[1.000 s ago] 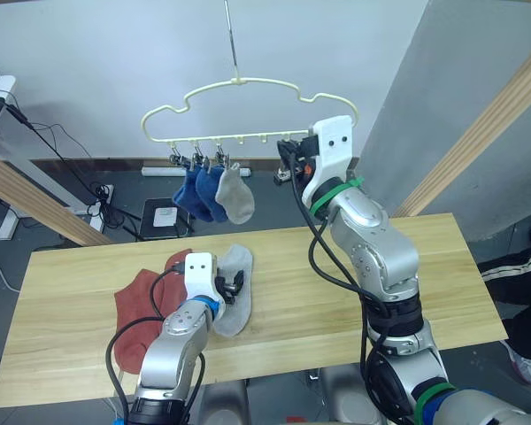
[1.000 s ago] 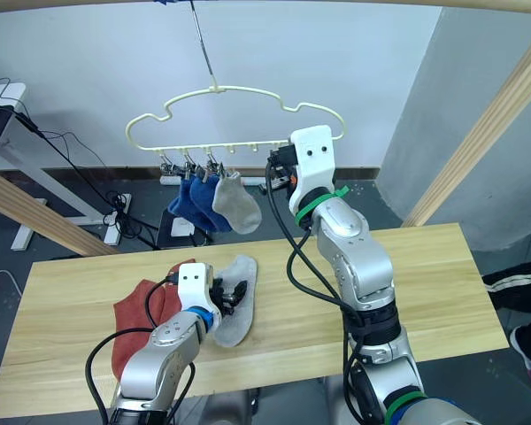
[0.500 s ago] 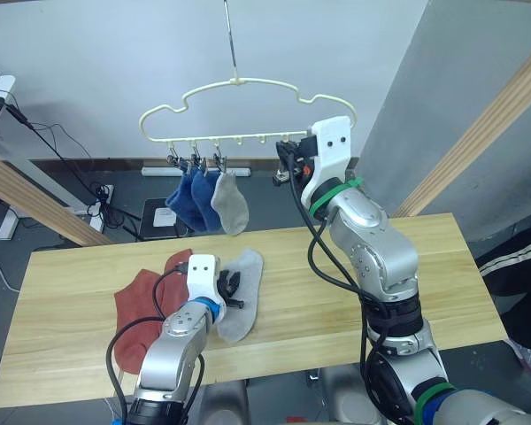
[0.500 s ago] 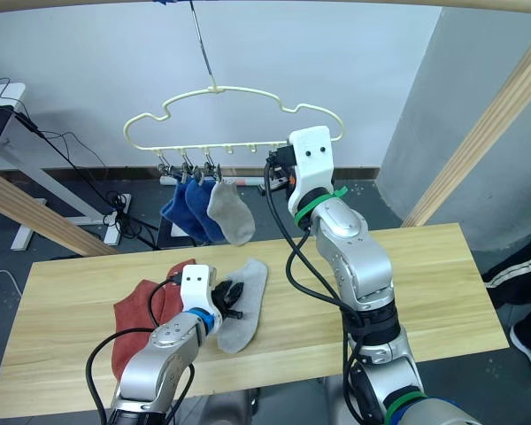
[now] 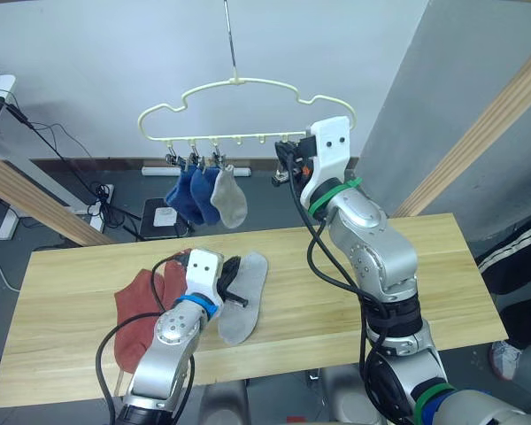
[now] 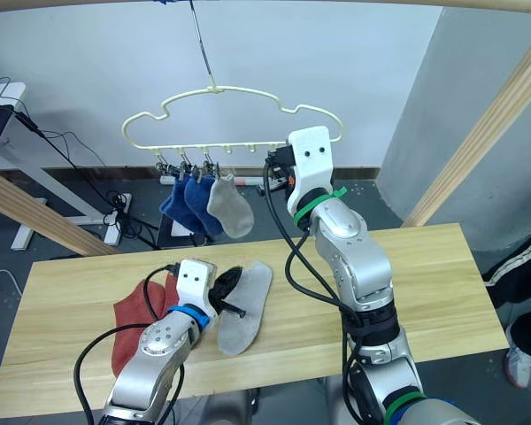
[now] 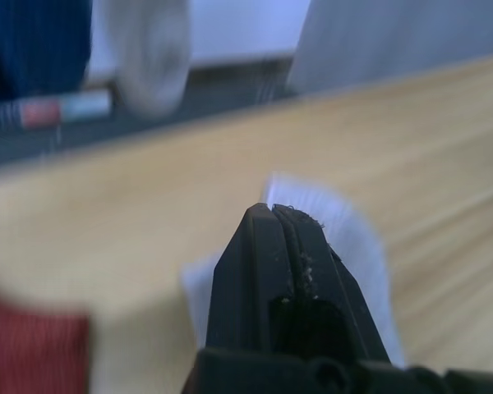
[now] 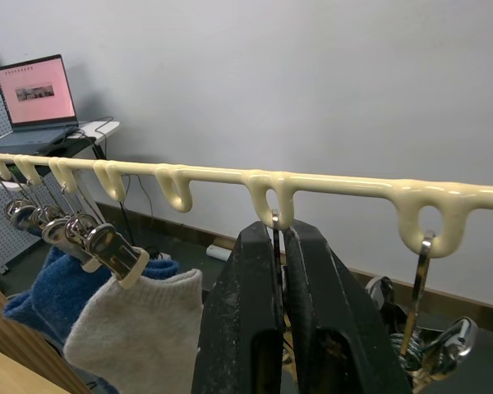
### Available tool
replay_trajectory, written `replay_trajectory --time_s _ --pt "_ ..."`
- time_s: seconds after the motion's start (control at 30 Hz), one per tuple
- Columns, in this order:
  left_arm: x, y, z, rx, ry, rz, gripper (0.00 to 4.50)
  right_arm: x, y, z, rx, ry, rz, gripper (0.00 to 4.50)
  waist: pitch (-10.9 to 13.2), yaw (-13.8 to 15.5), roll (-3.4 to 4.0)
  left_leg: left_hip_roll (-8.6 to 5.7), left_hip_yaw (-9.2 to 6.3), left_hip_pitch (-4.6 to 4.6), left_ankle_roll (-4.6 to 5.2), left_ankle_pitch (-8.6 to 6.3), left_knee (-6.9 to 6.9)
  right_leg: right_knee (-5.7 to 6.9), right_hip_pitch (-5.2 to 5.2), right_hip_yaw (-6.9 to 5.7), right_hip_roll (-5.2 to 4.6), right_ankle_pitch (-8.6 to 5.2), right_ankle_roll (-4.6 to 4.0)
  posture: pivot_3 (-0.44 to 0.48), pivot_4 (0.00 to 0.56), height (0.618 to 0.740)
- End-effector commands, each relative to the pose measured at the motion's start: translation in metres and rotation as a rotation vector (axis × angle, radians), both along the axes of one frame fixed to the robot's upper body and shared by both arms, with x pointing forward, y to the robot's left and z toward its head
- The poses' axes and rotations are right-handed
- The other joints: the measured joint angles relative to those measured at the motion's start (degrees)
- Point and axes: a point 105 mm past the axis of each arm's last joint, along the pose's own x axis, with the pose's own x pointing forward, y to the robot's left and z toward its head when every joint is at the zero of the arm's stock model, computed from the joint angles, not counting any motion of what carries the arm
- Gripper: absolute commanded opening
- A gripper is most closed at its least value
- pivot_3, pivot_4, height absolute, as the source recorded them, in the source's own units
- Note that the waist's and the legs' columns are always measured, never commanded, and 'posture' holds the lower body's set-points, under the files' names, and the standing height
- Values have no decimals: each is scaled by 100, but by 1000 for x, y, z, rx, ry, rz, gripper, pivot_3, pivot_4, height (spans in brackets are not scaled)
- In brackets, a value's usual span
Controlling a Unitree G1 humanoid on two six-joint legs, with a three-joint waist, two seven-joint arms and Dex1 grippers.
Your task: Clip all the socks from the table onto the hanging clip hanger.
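While three socks [image 5: 203, 193] already hang from the clip hanger [image 5: 239, 111], rust-red socks [image 5: 142, 305] remain on the counter [image 5: 425, 283]. Left wrist: left hand [image 7: 273, 215] is shut, empty, above grey sock [image 7: 353, 238]. Right wrist: right hand [image 8: 281, 234] grips a clip [image 8: 275, 246].

— What's on the table [image 5: 407, 266]?
— Pale wood planks, mostly bare. A light grey sock [image 5: 244, 297] lies lengthwise near the middle.
— Anything beside it?
— Rust-red socks [image 5: 138, 310] to the grey sock's left, bunched together near the front edge.
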Motion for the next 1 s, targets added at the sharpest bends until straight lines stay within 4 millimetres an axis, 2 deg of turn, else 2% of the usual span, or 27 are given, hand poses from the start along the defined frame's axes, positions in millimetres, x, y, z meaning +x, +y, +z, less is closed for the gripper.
replay_trajectory --time_s 0.03,0.27,0.33,0.4,0.5,0.6,0.7,0.77,1.0 --pt "0 -16 43 18 -255 -98 25 -9 1 18 39 -65 21 0 0 2 0 0 1 -1 0 0 0 0 0 0 0 0 0 -131 272 740" --pt "11 -34 82 84 -510 -163 25 -9 0 20 42 -66 24 0 0 -4 0 -1 1 -1 0 0 0 1 0 0 0 0 0 -147 271 740" --pt "12 -36 86 82 -540 -172 25 -9 0 20 42 -66 24 0 -1 -6 0 -1 1 -1 0 0 0 1 0 0 0 0 0 -150 269 740" --pt "15 -35 87 57 -535 -153 25 -9 0 20 41 -66 22 0 -1 -7 0 -1 2 -2 0 0 0 1 0 0 0 0 0 -151 268 740" --pt "11 -31 71 -21 -404 -143 25 -9 -1 18 37 -63 20 0 -1 -19 0 0 1 -1 1 0 -1 1 0 -1 0 0 0 -148 274 740" --pt "7 -21 59 -96 -302 -61 25 -10 0 17 37 -61 21 0 -1 -48 1 2 3 -1 2 -1 -3 2 -1 0 0 0 0 -148 274 740" --pt "-1 -18 33 -86 -136 -29 598 -10 0 17 34 -59 25 0 -1 -49 1 2 -4 -2 2 -1 -2 2 -2 -5 1 0 0 -146 275 740" --pt "-7 -10 14 -58 -33 35 1220 -10 0 16 30 -58 27 0 -1 -60 1 0 -2 -1 2 -1 -2 2 0 -2 3 -1 1 -144 277 740" --pt "-18 1 -18 -32 152 142 3273 -11 2 15 22 -59 33 0 -1 -60 1 0 -2 -1 2 -1 -1 1 -1 -3 3 -4 7 -143 275 740"
